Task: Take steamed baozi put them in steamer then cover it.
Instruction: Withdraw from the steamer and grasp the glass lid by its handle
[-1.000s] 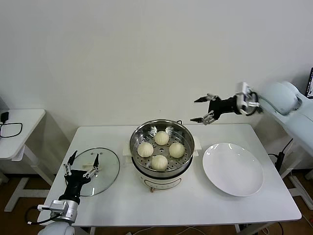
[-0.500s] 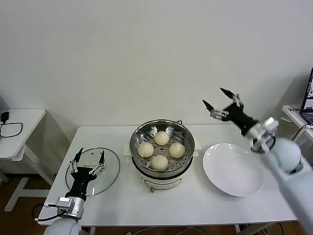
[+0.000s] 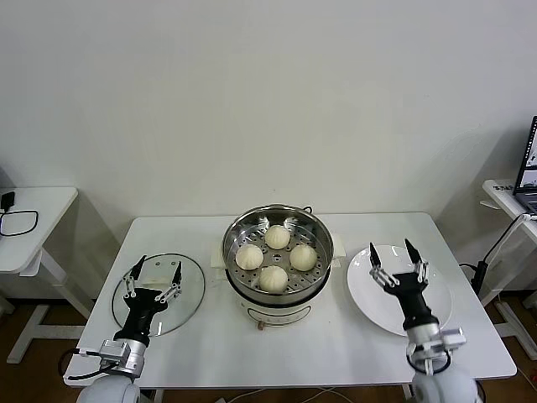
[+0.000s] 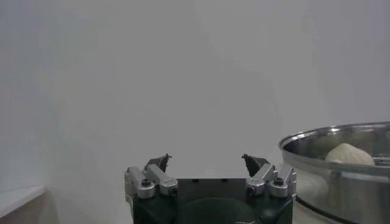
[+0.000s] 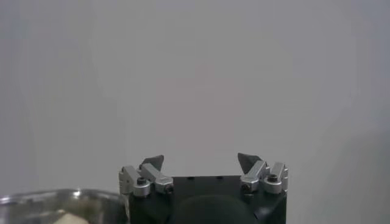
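Four cream-white baozi (image 3: 277,256) sit on the perforated tray inside the steel steamer (image 3: 237,229) at the table's middle. The clear glass cover (image 3: 191,290) lies flat on the table to the steamer's left. My left gripper (image 3: 153,275) is open and empty, pointing up above the cover's near side. My right gripper (image 3: 399,259) is open and empty, pointing up over the white plate. In the left wrist view the left gripper (image 4: 206,161) is open, with the steamer (image 4: 317,152) and one baozi (image 4: 348,153) beside it. The right wrist view shows the open right gripper (image 5: 201,160).
A flat white plate (image 3: 373,294) lies right of the steamer. A small white side table (image 3: 38,210) with a black cable stands at far left. Another table edge with a laptop (image 3: 527,168) shows at far right.
My right arm has swung down from high at the right to low in front, its gripper now over the plate. My left gripper has shifted slightly to the right over the cover.
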Motion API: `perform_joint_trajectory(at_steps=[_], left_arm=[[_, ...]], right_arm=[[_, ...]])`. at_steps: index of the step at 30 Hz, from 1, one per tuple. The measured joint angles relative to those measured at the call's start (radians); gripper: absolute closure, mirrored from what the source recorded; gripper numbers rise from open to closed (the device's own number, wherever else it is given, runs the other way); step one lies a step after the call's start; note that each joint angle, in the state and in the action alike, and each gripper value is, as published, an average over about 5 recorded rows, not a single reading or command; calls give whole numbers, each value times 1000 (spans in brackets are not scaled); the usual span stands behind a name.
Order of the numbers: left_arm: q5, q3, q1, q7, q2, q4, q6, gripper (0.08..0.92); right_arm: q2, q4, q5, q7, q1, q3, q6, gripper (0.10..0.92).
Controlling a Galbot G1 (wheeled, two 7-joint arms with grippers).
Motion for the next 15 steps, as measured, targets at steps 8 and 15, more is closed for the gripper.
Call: perform_joint_trajectory(at_steps=[8,15], left_arm=[[281,-41,1,-74,29,68,-109,177],[697,-93,-6,-206,66,174,-234,177]], right_arm=[[88,-9,-40,30,-52,7,58,203],[133,-28,-57,43,-58,-3,81,203]])
